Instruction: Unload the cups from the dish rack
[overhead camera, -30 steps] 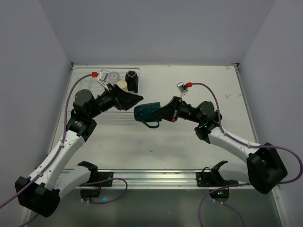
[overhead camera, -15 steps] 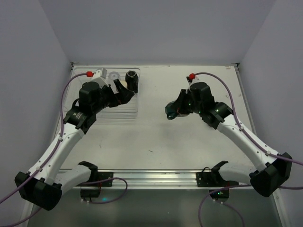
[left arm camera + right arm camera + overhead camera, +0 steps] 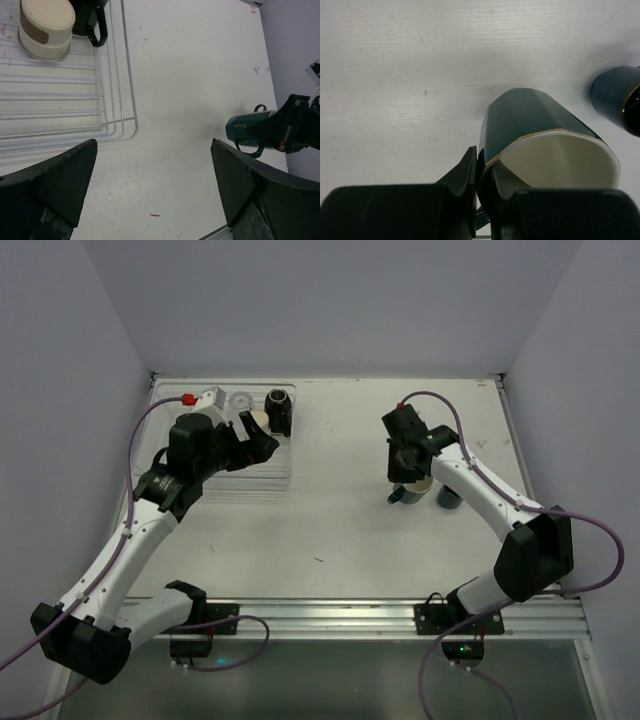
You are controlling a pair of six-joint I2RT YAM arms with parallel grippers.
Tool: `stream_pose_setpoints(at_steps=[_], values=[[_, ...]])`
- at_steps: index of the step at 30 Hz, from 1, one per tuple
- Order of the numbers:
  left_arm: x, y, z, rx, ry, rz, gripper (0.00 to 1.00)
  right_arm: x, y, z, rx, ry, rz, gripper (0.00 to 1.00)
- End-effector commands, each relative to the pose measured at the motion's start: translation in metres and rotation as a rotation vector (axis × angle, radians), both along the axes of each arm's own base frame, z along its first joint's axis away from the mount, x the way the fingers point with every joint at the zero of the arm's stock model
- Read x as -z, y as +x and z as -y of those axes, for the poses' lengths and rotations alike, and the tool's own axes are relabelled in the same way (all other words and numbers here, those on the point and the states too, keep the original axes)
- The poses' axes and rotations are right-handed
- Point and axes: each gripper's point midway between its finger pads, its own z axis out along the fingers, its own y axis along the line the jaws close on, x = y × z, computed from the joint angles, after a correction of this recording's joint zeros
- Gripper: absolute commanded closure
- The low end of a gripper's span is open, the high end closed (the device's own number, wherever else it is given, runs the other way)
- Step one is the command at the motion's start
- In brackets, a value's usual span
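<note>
Teal cup (image 3: pixel 530 120) pinched at rim by R fingers (image 3: pixel 462 180), near blue cup (image 3: pixel 615 97) on table (image 3: pixel 395 75). L fingers (image 3: pixel 65 175) wide apart by rack (image 3: pixel 120 100); cream cup (image 3: pixel 45 27), black mug (image 3: pixel 95 25) inside.

Covered or cropped
Seen from above, dark teal cup (image 3: pixel 405 494) mostly under right gripper (image 3: pixel 406 480); blue cup (image 3: pixel 617 97) cut by right edge, black mug (image 3: pixel 92 6) by top edge.
</note>
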Motion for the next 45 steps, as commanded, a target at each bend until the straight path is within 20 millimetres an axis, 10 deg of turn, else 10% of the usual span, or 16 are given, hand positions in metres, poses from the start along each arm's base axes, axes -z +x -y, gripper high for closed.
stream_pose_setpoints(at_steps=[1, 34, 45], values=[[-0.023, 0.004, -0.003, -0.007, 0.012, 0.065, 0.01, -0.025, 0.024, 0.017, 0.015, -0.038, 0.083, 1.0], [0.011, 0.012, -0.003, -0.016, 0.064, -0.013, 0.04, 0.061, 0.036, 0.037, 0.023, -0.06, -0.137, 1.0], [0.013, 0.046, -0.01, -0.07, 0.181, -0.049, 0.04, 0.038, 0.041, 0.04, 0.024, -0.071, -0.049, 0.59]])
